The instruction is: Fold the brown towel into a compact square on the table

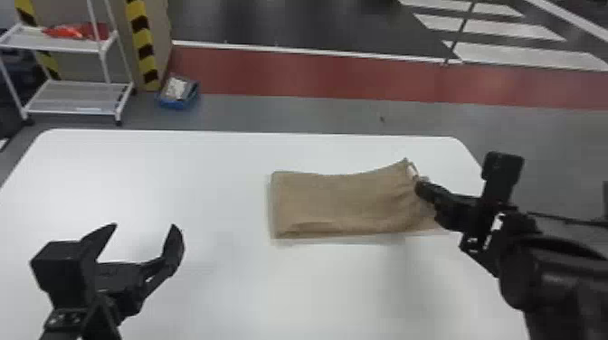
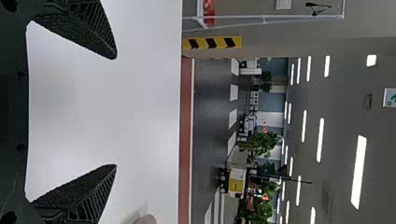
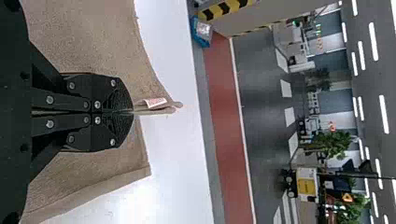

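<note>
Right black end effector (image 1: 418,185) clamped on an edge of the brown rectangular cloth towel (image 1: 344,201); left black end effector (image 1: 144,226) spread wide above the white bench (image 1: 203,181).

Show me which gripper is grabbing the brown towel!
The right gripper, its fingers shut on the brown towel; the left gripper hangs open over the table.

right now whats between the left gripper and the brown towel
A bare stretch of white table lies between the left gripper and the brown towel, in the head view.
</note>
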Robot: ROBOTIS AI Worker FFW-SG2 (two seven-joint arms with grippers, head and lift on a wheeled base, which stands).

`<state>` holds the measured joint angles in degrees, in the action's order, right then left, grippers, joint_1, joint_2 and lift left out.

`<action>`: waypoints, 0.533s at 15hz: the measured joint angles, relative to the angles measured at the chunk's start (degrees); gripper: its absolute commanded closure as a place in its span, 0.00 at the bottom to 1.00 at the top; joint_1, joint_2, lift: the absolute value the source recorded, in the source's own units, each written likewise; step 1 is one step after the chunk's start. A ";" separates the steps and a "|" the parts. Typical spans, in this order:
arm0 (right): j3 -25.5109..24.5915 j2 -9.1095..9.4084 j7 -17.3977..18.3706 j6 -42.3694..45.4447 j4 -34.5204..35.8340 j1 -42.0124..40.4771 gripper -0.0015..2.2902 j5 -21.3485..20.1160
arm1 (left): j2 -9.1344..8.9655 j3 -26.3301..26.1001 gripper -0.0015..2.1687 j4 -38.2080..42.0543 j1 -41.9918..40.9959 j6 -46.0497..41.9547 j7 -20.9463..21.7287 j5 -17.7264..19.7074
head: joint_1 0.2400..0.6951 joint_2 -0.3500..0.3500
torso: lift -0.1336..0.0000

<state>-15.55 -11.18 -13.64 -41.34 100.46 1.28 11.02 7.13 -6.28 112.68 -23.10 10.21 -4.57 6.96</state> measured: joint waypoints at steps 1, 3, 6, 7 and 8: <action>0.63 -0.01 -0.05 0.86 -2.30 0.70 0.58 -1.49 | -0.06 -0.18 0.02 -0.05 0.04 0.02 0.00 -0.10 | 1.00 0.23 | 0.16; 1.16 0.04 -0.07 1.06 -3.65 1.40 0.58 -2.34 | -0.09 -0.32 0.02 -0.05 0.07 0.12 0.00 -0.30 | 1.00 0.22 | 0.16; -0.08 0.10 -0.24 -1.88 2.37 0.72 0.58 -0.55 | -0.03 -0.32 0.02 -0.05 0.08 0.36 -0.29 -0.45 | 1.00 0.23 | 0.16; -1.51 0.00 -0.26 -4.22 4.87 0.83 0.58 0.54 | 0.03 -0.32 0.02 0.07 0.04 0.51 -0.35 -0.51 | 1.00 0.23 | 0.16; -3.05 -0.33 -0.45 -6.89 6.17 1.69 0.58 1.35 | 0.11 -0.36 0.02 0.30 -0.16 0.61 -0.40 -0.67 | 1.00 0.22 | 0.16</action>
<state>-18.60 -11.52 -14.09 -48.24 106.63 2.98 12.37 7.24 -6.64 112.98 -23.27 10.81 -4.96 6.29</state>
